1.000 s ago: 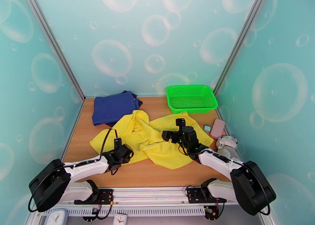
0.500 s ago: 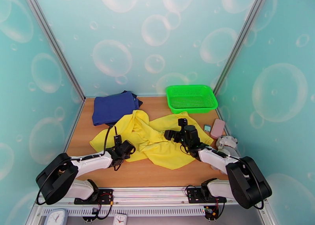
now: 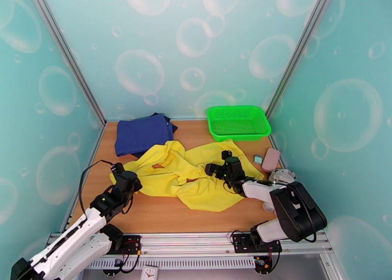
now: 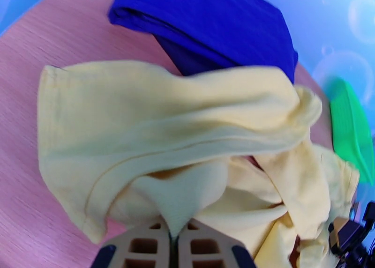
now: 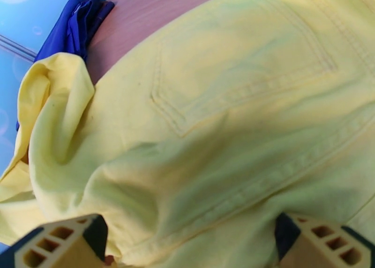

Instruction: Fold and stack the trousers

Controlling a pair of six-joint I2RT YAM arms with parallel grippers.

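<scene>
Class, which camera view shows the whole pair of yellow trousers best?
The top external view: the trousers lie crumpled on the table, almost wholly visible. The left wrist view shows one bunched fold pinched in the shut left pincer; the right wrist view shows a stitched pocket close up.

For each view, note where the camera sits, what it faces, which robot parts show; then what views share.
Top external: above, behind; faces table; both arms, left gripper, right gripper.
Left wrist: left arm; faces trousers, navy cloth; shut fingers pinch trousers.
Right wrist: right arm; close over trousers; open fingers.
All share trousers, navy cloth.
</scene>
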